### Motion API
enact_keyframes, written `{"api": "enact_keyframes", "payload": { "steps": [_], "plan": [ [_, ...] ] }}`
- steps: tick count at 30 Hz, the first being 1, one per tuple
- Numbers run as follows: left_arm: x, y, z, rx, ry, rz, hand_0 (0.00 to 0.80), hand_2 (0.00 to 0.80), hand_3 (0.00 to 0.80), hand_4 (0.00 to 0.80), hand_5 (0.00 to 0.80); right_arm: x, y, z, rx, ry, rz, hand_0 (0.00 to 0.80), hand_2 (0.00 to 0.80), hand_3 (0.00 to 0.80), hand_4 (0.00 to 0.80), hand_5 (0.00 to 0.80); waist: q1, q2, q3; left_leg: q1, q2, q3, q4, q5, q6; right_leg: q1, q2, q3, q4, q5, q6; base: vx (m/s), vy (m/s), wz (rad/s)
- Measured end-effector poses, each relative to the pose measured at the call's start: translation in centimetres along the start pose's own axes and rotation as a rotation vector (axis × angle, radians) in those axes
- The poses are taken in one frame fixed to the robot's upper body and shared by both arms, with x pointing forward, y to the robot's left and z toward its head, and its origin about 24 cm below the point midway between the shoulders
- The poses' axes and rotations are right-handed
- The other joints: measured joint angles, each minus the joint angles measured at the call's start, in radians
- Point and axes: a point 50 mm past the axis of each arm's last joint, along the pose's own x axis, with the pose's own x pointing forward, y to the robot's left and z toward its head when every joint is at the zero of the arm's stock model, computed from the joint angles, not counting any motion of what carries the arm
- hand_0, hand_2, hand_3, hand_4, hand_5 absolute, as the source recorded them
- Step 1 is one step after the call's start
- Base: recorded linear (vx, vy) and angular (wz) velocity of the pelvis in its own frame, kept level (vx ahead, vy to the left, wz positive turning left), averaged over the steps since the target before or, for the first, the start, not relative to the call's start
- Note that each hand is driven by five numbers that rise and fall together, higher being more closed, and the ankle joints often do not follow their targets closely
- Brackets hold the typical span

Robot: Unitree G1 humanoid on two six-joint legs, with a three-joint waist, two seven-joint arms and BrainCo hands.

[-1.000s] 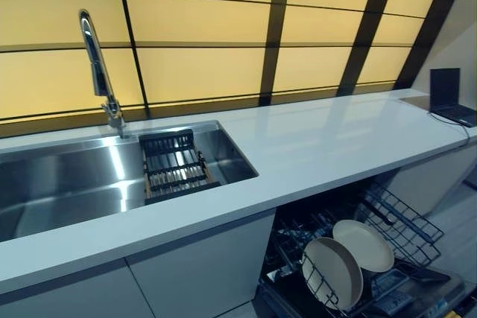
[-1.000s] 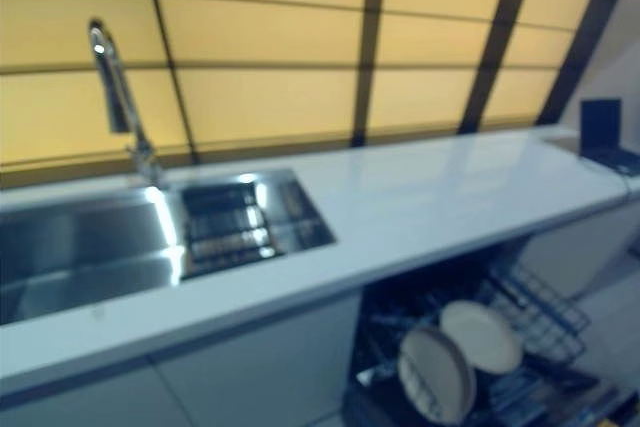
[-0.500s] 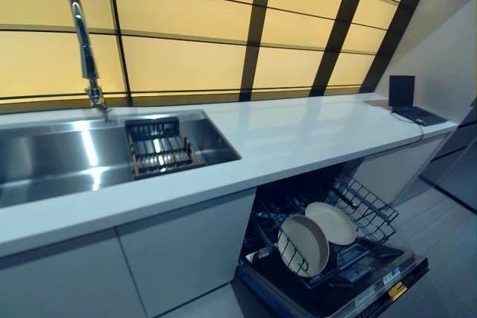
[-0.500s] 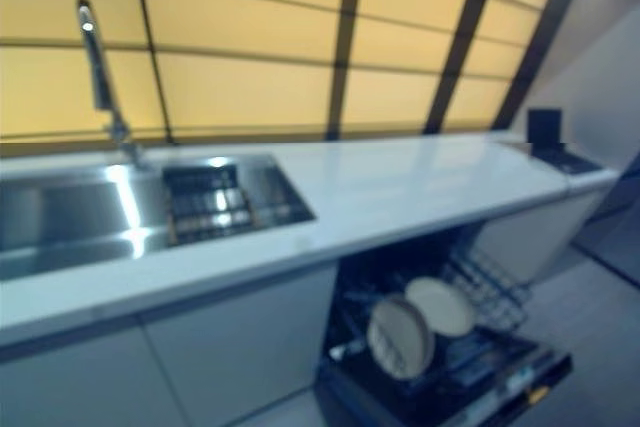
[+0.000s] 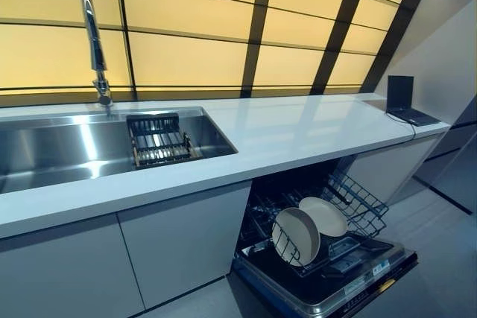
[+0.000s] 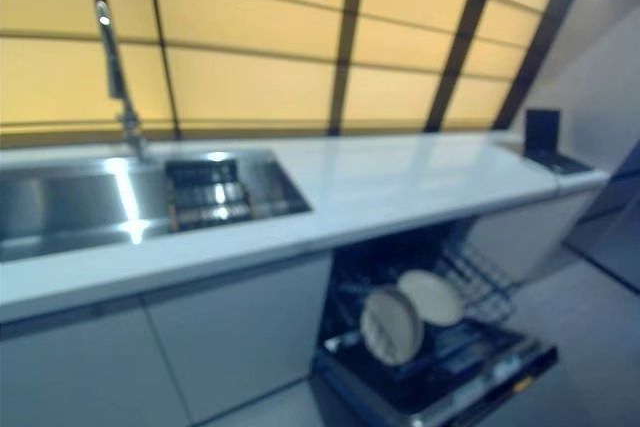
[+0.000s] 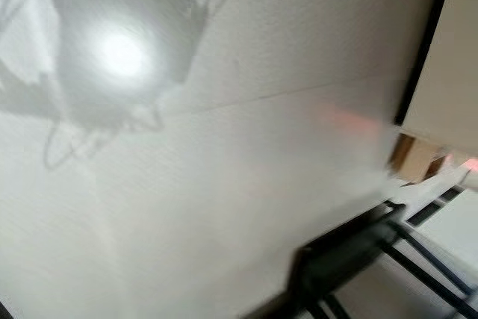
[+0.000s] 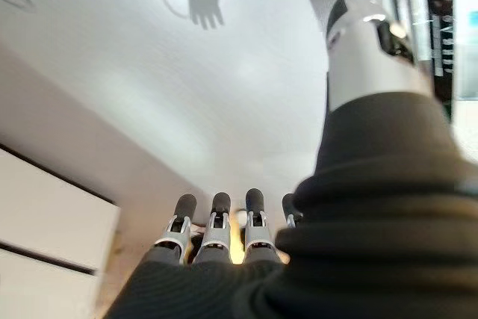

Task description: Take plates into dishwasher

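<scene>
Two cream plates stand on edge in the lower rack [image 5: 359, 206] of the open dishwasher [image 5: 335, 288] under the counter, at lower right: a front plate [image 5: 297, 236] and a plate behind it [image 5: 323, 216]. They also show in the right eye view [image 6: 390, 325]. Neither hand shows in the eye views. My right hand [image 8: 216, 223] shows in its wrist view, fingers straight, thumb [image 8: 366, 50] apart, holding nothing, over pale floor. The left wrist view shows floor and a dark frame.
A white countertop [image 5: 298, 128] runs across. A steel sink [image 5: 52, 150] sits at the left with a dark drain rack [image 5: 159, 139] in it and a tall faucet [image 5: 95, 42]. A dark laptop [image 5: 402, 98] stands at the counter's far right end.
The whole picture has shifted: the camera has moved back, and more of the cabinet fronts and dishwasher door shows. The plates have not moved in the rack.
</scene>
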Motion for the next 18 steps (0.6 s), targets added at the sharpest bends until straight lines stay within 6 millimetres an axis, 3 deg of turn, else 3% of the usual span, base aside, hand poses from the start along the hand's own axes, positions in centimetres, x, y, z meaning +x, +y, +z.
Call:
{"api": "enact_keyframes", "payload": {
  "steps": [1, 2, 3, 5, 7, 9, 10, 11, 12, 13, 14, 15, 17, 18],
  "plan": [
    [0.2, 0.2, 0.9, -0.016, -0.013, 0.015, 0.0, 0.0, 0.0, 0.0, 0.0, 0.0, 0.2, 0.5, -0.001, -0.023, -0.004, 0.0, 0.0, 0.0, 0.0, 0.0, -0.018, -0.035, 0.013, -0.049, -0.021, 0.024, 0.133, -0.035, 0.01, -0.01, -0.057, -0.065, -0.033, 0.029, -0.001, -0.382, -0.148, 0.39],
    [0.3, -0.2, 1.3, -0.023, -0.025, 0.005, 0.0, 0.0, 0.0, 0.0, 0.0, -0.1, 0.0, 0.8, -0.001, -0.033, -0.011, 0.0, 0.0, 0.0, 0.0, 0.0, -0.025, -0.056, 0.019, -0.064, -0.03, 0.048, 0.302, -0.11, 0.051, 0.004, -0.086, -0.08, -0.074, 0.062, 0.001, -0.23, -0.07, 0.62],
    [0.3, -0.8, 1.4, -0.029, -0.029, -0.012, 0.0, 0.0, 0.0, 0.0, 0.0, -0.3, -0.5, 1.1, 0.001, -0.041, -0.025, 0.0, 0.0, 0.0, 0.0, 0.0, -0.035, -0.054, 0.02, -0.053, -0.031, 0.047, 0.381, -0.153, 0.059, 0.019, -0.094, -0.091, -0.102, 0.078, 0.005, -0.197, -0.016, 0.58],
    [0.4, -2.1, 1.8, -0.041, -0.041, -0.048, 0.0, 0.0, 0.0, 0.0, 0.0, -0.2, -0.9, 0.0, 0.01, -0.009, -0.026, 0.0, 0.0, 0.0, 0.0, 0.0, -0.078, -0.033, 0.017, 0.047, -0.01, 0.059, 0.499, -0.242, 0.03, 0.026, -0.089, -0.14, -0.144, 0.111, -0.008, -0.21, 0.045, 0.65],
    [0.5, -3.1, 2.4, -0.046, -0.056, -0.081, 0.0, 0.0, 0.0, 0.0, 0.0, -0.1, -1.4, -1.6, 0.04, 0.034, -0.025, 0.0, 0.0, 0.0, 0.0, 0.0, -0.116, -0.019, 0.006, 0.132, -0.016, 0.054, 0.521, -0.306, 0.008, 0.01, -0.073, -0.193, -0.169, 0.124, -0.011, -0.254, 0.123, 0.77],
    [0.5, -4.9, 2.7, -0.029, -0.06, -0.144, 0.0, 0.0, 0.0, 0.0, 0.0, -0.1, -2.4, -5.1, 0.065, 0.12, -0.042, 0.0, 0.0, 0.0, 0.0, 0.0, -0.163, 0.029, -0.03, 0.217, -0.058, 0.013, 0.462, -0.372, -0.004, -0.053, -0.045, -0.253, -0.166, 0.15, -0.01, -0.36, 0.154, 0.92],
    [0.5, -5.6, 2.8, -0.007, -0.064, -0.168, 0.0, 0.0, 0.0, 0.0, 0.0, -0.1, -2.4, -6.5, 0.072, 0.163, -0.042, 0.0, 0.0, 0.0, 0.0, 0.0, -0.192, 0.053, -0.044, 0.261, -0.078, -0.007, 0.359, -0.402, 0.018, -0.077, -0.035, -0.256, -0.164, 0.153, -0.017, -0.282, 0.124, 1.37],
    [0.5, -6.3, 3.3, 0.02, -0.074, -0.191, 0.0, 0.0, 0.0, 0.0, 0.0, -0.1, -2.3, -8.4, 0.081, 0.222, -0.037, 0.0, 0.0, 0.0, 0.0, 0.0, -0.234, 0.056, -0.045, 0.305, -0.085, -0.011, 0.216, -0.416, 0.041, -0.092, -0.03, -0.255, -0.156, 0.158, -0.018, -0.213, 0.098, 1.29],
    [0.5, -6.5, 3.2, 0.028, -0.069, -0.198, 0.0, 0.0, 0.0, 0.0, 0.0, -0.2, -2.3, -9.2, 0.09, 0.252, -0.038, 0.0, 0.0, 0.0, 0.0, 0.0, -0.243, 0.056, -0.045, 0.321, -0.086, -0.013, 0.161, -0.412, 0.046, -0.1, -0.03, -0.251, -0.146, 0.164, -0.024, -0.329, 0.124, 1.24],
    [0.4, -7.5, 3.5, 0.066, -0.079, -0.229, 0.0, 0.0, 0.0, 0.0, 0.0, -0.4, -2.6, -10.7, 0.111, 0.303, -0.049, 0.0, 0.0, 0.0, 0.0, 0.0, -0.245, 0.069, -0.058, 0.373, -0.09, 0.006, -0.008, -0.405, 0.074, -0.149, -0.031, -0.25, -0.1, 0.172, -0.014, -0.352, 0.109, 0.64],
    [0.4, -7.7, 3.3, 0.09, -0.076, -0.233, 0.0, 0.0, 0.0, 0.0, 0.0, -0.3, -2.4, -10.3, 0.124, 0.288, -0.042, 0.0, 0.0, 0.0, 0.0, 0.0, -0.244, 0.077, -0.064, 0.372, -0.093, 0.003, -0.052, -0.412, 0.096, -0.184, -0.033, -0.257, -0.073, 0.179, -0.009, -0.63, 0.134, 0.42],
    [0.3, -7.8, 3.1, 0.106, -0.071, -0.237, 0.0, 0.0, 0.0, 0.0, 0.0, -0.2, -2.2, -9.7, 0.148, 0.27, -0.032, 0.0, 0.0, 0.0, 0.0, 0.0, -0.237, 0.082, -0.067, 0.37, -0.099, -0.005, -0.091, -0.411, 0.098, -0.221, -0.043, -0.26, -0.042, 0.183, -0.006, -0.523, 0.088, 0.09],
    [0.4, -7.2, 2.4, 0.124, -0.046, -0.211, 0.0, 0.0, 0.0, 0.0, 0.0, -0.1, -1.9, -9.0, 0.187, 0.252, -0.026, 0.0, 0.0, 0.0, 0.0, 0.0, -0.223, 0.063, -0.064, 0.346, -0.13, -0.053, -0.095, -0.419, 0.114, -0.264, -0.083, -0.255, -0.009, 0.205, 0.009, -0.412, 0.069, 0.08],
    [0.3, -6.7, 1.7, 0.138, -0.023, -0.195, 0.0, 0.0, 0.0, 0.0, 0.0, -0.1, -2.0, -8.6, 0.192, 0.244, -0.034, 0.0, 0.0, 0.0, 0.0, 0.0, -0.222, 0.061, -0.063, 0.344, -0.14, -0.064, -0.093, -0.429, 0.137, -0.268, -0.092, -0.249, -0.007, 0.216, 0.024, -0.211, 0.034, 0.02]
  ]
}}
